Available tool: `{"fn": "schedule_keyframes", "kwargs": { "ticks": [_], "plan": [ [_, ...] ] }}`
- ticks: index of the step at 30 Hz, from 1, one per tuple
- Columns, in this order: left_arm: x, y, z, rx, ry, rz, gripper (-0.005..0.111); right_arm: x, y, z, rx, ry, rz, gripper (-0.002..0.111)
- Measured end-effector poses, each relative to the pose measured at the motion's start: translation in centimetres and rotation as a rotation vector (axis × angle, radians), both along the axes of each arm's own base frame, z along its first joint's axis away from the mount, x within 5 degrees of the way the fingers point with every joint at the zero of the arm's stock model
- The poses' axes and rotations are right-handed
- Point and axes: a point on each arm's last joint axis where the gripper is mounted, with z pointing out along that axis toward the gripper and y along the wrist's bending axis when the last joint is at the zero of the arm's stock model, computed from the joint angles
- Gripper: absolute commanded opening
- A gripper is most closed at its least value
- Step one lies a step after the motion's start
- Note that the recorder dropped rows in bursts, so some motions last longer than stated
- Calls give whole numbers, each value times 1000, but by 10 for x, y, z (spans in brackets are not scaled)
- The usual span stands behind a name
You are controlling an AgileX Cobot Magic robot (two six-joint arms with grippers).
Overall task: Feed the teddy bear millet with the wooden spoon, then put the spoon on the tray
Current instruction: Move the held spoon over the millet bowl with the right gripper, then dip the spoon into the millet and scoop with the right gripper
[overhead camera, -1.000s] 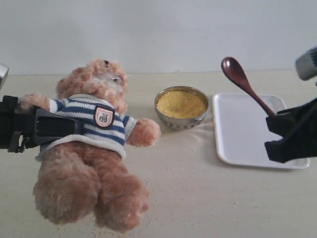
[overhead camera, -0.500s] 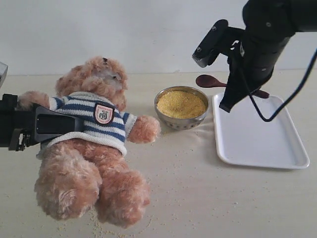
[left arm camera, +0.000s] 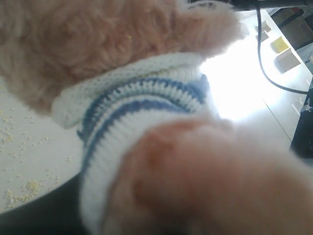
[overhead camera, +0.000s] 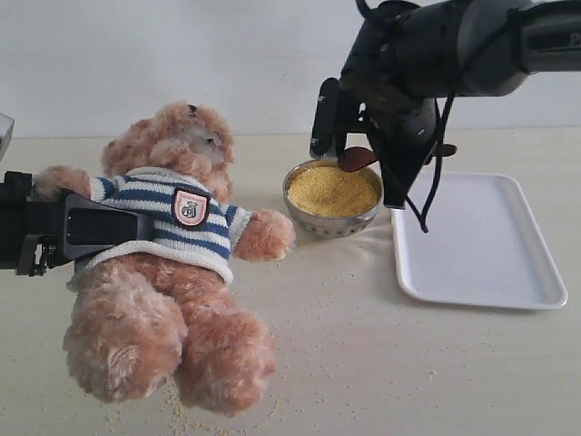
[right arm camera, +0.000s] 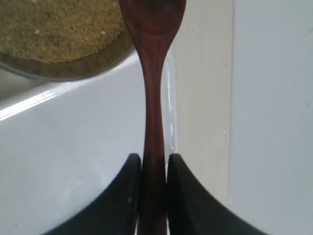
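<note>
- The fluffy light-brown plush teddy bear (overhead camera: pixel 168 272) in a navy-and-white striped sweater is being held up above the pale beige table (overhead camera: pixel 363 345), at the left of the exterior view. Its legs are pointing toward the camera and its head is tilting back
- Loose yellow grains (overhead camera: pixel 182 420) are lying scattered on the table below the bear's feet
- The black left gripper (overhead camera: pixel 100 232) is clamping the bear's torso from the side, with one finger lying across the front of the sweater. In the left wrist view the sweater and fur (left arm camera: pixel 146 98) are filling the frame
- The flat white rectangular plastic tray (overhead camera: pixel 481 245) is lying at the right, just beside the small round shiny metal bowl (overhead camera: pixel 331 224). The tray is carrying nothing
- The fine yellow millet (overhead camera: pixel 331 191) is sitting heaped in the metal bowl, between the bear's outstretched paw and the tray
- The right gripper (right arm camera: pixel 154 186) is pinching the slim handle of the dark reddish-brown wooden spoon (right arm camera: pixel 154 98), its black fingers (right arm camera: pixel 122 196) pressing on both sides
- The wooden spoon (overhead camera: pixel 359 159) is hanging level, its oval bowl over the far rim of the metal bowl. Contact with the millet cannot be determined
- A plain white wall (overhead camera: pixel 182 54) is standing behind the table
</note>
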Motion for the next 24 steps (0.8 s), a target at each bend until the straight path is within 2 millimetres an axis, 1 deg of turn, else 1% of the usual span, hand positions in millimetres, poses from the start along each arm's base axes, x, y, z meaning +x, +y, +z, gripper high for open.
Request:
{"fn": "schedule_keyframes", "kwargs": {
  "ticks": [4, 9, 18, 24],
  "plan": [
    [0, 0, 0, -1, 0, -1, 5, -2, 12, -10, -41, -2, 51, 0],
    [-1, -1, 1, -10, 0, -11, 5, 3, 12, -21, -89, 0, 66, 0],
    [-1, -1, 1, -19, 1, -20, 5, 8, 11, -23, -149, -46, 87, 0],
    [-1, -1, 1, -19, 1, -20, 5, 10, 12, -35, -173, -24, 84, 0]
  ]
}}
